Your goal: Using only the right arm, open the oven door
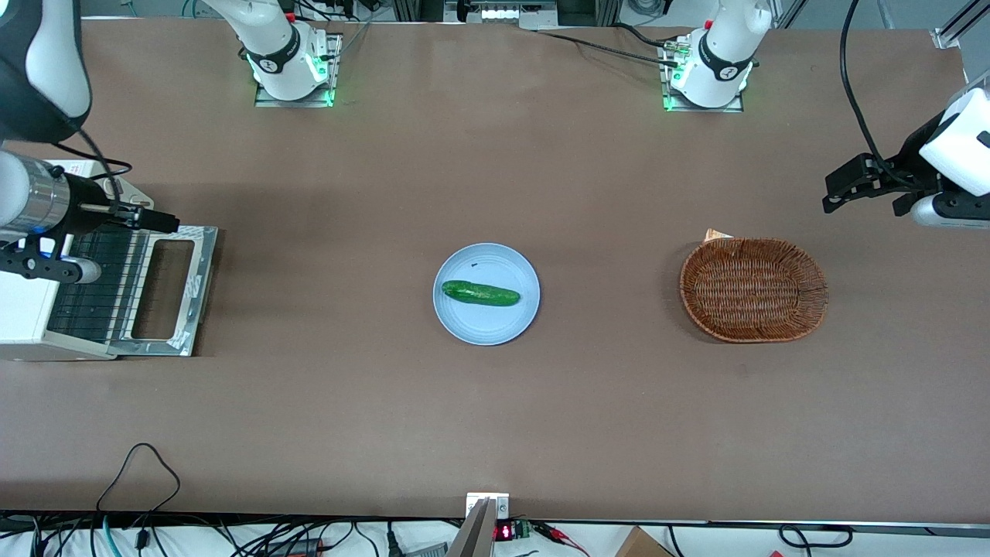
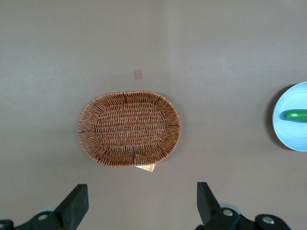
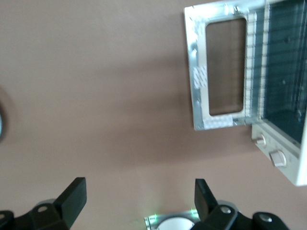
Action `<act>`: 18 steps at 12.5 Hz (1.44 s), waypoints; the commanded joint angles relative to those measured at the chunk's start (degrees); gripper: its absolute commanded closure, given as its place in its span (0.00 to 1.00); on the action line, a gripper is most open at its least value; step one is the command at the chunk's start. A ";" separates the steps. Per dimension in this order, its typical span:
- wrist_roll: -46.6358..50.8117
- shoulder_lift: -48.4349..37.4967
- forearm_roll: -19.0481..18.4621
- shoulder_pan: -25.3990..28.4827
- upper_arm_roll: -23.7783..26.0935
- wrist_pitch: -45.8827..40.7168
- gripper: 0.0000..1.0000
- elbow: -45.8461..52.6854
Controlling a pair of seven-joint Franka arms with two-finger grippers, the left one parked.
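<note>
The white toaster oven [image 1: 23, 309] stands at the working arm's end of the table. The oven door [image 1: 199, 278] is swung down flat on the table, its silvery inner frame up and its window see-through. The wire rack [image 1: 93, 286] inside is exposed. The right arm's black gripper [image 1: 166, 222] hovers above the door's edge that is farthest from the front camera, touching nothing. In the right wrist view the gripper [image 3: 138, 187] is open and empty over bare table, apart from the door [image 3: 197, 76] and the oven body [image 3: 283, 158].
A light blue plate [image 1: 495, 325] with a green cucumber [image 1: 480, 293] lies mid-table. A brown wicker basket [image 1: 754, 289] sits toward the parked arm's end. The working arm's base [image 1: 290, 73] stands at the table edge farthest from the front camera.
</note>
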 commanded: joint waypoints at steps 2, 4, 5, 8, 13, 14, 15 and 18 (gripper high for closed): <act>-10.28 -14.63 -1.92 1.11 1.29 16.32 0.00 -21.26; -12.19 -17.21 -4.30 0.41 1.74 18.13 0.00 -24.67; -11.67 -17.22 -4.04 0.32 1.74 18.13 0.00 -24.32; -11.40 -15.83 -3.87 0.67 1.66 15.68 0.00 -21.70; -11.31 -14.06 -1.06 -0.12 1.22 14.53 0.00 -18.78; -11.40 -14.06 -0.97 -0.21 1.22 14.53 0.00 -18.78; -11.40 -14.06 -0.97 -0.21 1.22 14.53 0.00 -18.78; -11.49 -13.79 -0.97 -0.21 1.22 14.44 0.00 -18.61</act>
